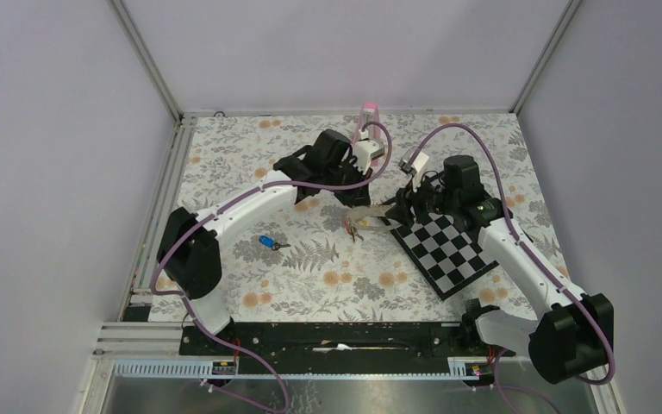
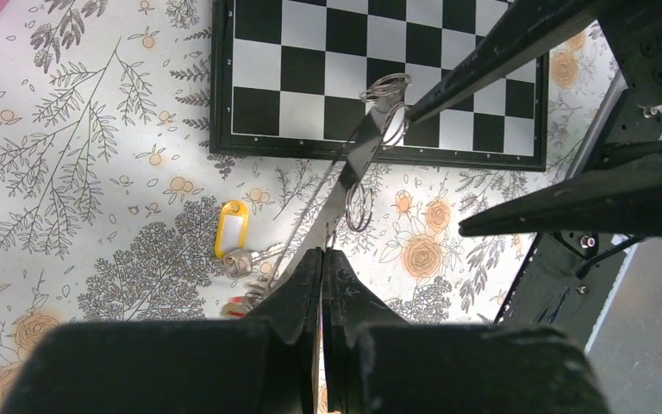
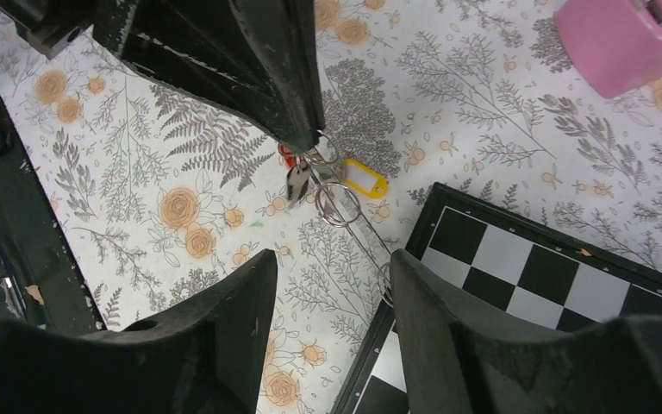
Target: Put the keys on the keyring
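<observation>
One grey-black flat strap keyring (image 2: 364,147) carries three silver rings (image 2: 358,207) and a red-headed key. It is stretched in the air above the floral tablecloth (image 1: 310,285), its long axis slanting from the left gripper (image 2: 321,267), whose fingers are pinched tight on its near end, to the black-and-white checkerboard (image 2: 310,52). The right gripper (image 3: 332,259) stands with its fingers apart around the far end. There are three keys. The yellow-headed one (image 2: 231,228) sits just below the left fingers. The blue-headed one (image 1: 267,242) lies well apart, blade pointing right.
</observation>
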`<action>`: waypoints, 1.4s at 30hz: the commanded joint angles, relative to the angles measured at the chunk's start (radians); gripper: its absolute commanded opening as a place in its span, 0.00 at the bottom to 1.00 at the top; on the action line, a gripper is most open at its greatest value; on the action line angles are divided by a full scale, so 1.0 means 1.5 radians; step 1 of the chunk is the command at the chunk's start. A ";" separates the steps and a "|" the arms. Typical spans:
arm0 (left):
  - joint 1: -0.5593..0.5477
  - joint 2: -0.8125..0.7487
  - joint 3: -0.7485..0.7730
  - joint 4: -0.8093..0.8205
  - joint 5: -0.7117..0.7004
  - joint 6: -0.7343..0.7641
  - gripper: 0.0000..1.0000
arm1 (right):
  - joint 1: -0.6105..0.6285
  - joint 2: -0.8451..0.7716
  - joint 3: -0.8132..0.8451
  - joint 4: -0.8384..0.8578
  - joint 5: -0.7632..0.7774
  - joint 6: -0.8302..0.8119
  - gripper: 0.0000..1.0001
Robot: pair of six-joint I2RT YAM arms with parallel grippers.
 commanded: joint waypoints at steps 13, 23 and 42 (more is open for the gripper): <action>0.011 -0.065 -0.016 0.058 0.095 -0.011 0.00 | -0.024 -0.019 -0.018 0.027 -0.055 -0.056 0.66; 0.011 -0.071 -0.019 0.064 0.111 -0.018 0.00 | -0.024 0.004 -0.043 0.055 -0.083 -0.069 0.67; 0.031 -0.068 -0.026 0.072 0.158 -0.031 0.00 | -0.024 0.017 -0.055 0.063 -0.075 -0.107 0.48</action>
